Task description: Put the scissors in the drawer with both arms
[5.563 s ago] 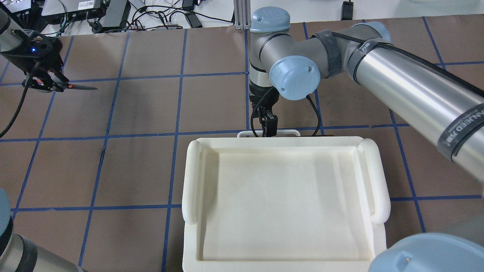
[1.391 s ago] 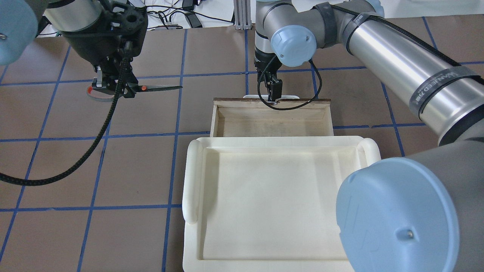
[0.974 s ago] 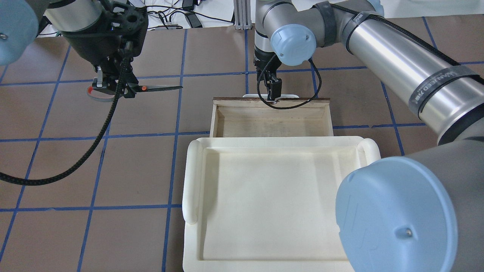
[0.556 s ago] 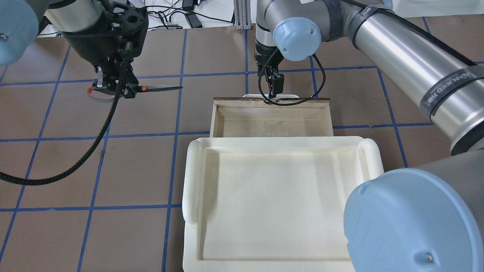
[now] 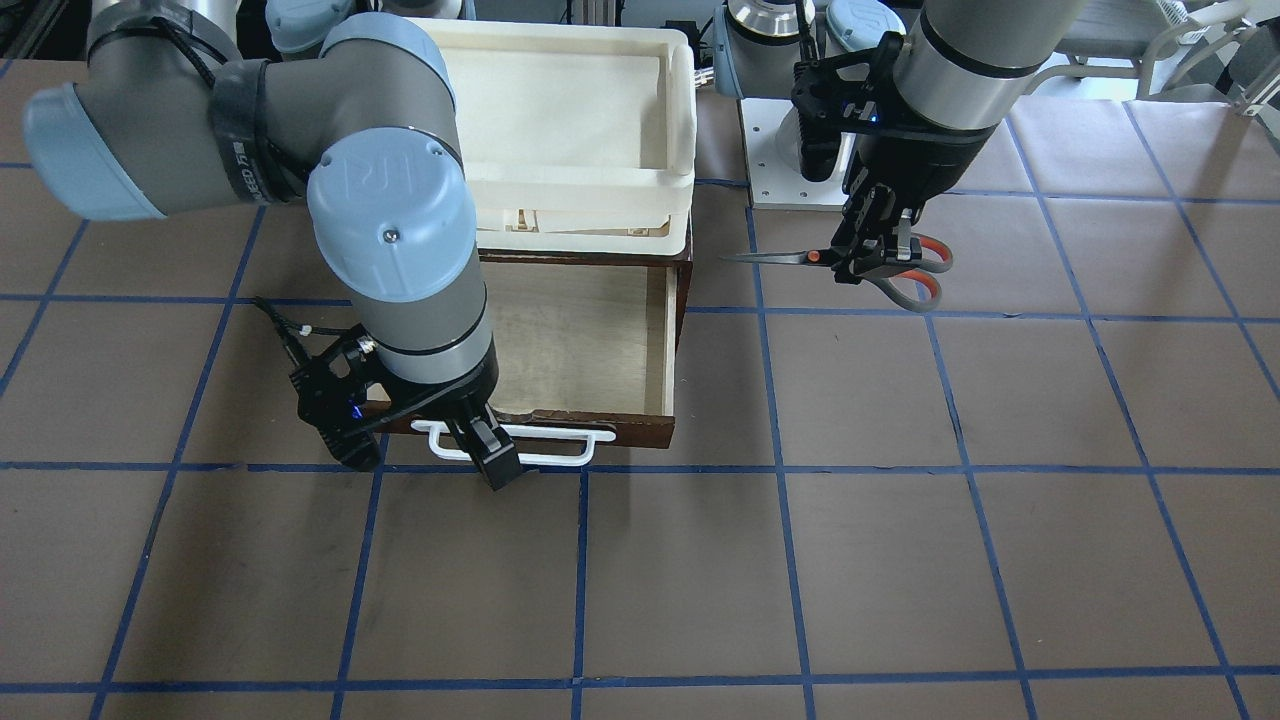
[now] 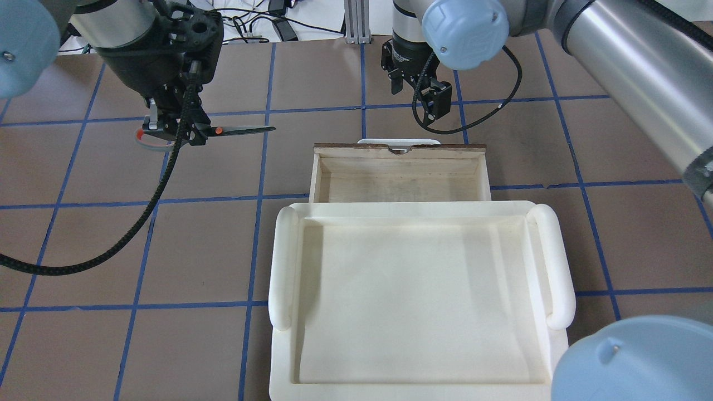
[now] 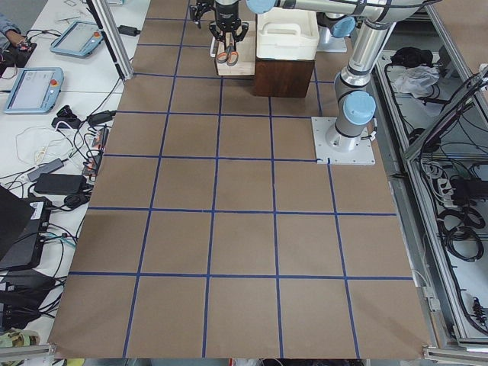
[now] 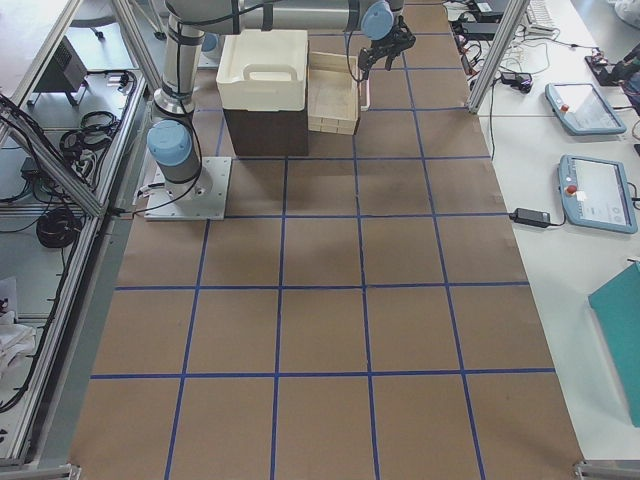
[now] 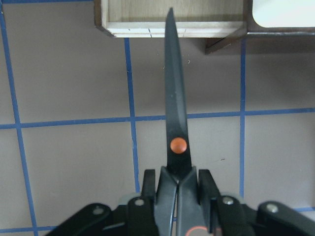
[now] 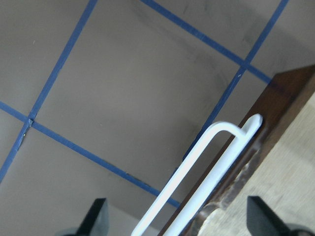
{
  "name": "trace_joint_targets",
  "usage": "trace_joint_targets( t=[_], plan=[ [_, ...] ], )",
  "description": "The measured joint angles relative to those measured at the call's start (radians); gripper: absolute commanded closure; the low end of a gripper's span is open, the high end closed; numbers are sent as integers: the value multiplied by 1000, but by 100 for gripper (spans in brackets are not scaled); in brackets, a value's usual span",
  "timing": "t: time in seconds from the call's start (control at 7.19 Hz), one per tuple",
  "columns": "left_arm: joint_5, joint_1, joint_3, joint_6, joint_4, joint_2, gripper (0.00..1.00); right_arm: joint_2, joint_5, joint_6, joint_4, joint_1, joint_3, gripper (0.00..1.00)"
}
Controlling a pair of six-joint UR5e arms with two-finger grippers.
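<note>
The scissors (image 6: 223, 131) hang level in the air left of the drawer, blades pointing toward it. My left gripper (image 6: 177, 132) is shut on them just behind the orange pivot; the front view (image 5: 868, 255) and the left wrist view (image 9: 174, 113) show the same. The drawer (image 6: 398, 181) is pulled open with its plywood floor bare. My right gripper (image 6: 416, 96) is open, raised off the white bar handle (image 6: 396, 142) and just beyond it. In the right wrist view its fingertips (image 10: 96, 216) stand wide apart above the handle (image 10: 197, 182).
The cream-white plastic tray (image 6: 281, 267) sits on top of the cabinet, right behind the open drawer. Brown table with blue tape lines lies all around. The right arm's elbow (image 6: 635, 362) fills the lower right corner of the overhead view.
The drawer was pulled open. My right gripper has left the handle and risen away past the drawer front. My left gripper brought the scissors closer to the drawer.
</note>
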Motion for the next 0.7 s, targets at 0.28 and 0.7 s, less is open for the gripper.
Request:
trace_joint_targets(
  t=[0.28,0.7],
  plan=[
    [-8,-57,5,-58,6,-19,100,-70,-44,-319,25,-30,6,0],
    [-26,-181,27,-217,63,-95,100,-173,-2,-667,63,-131,35,0]
  ],
)
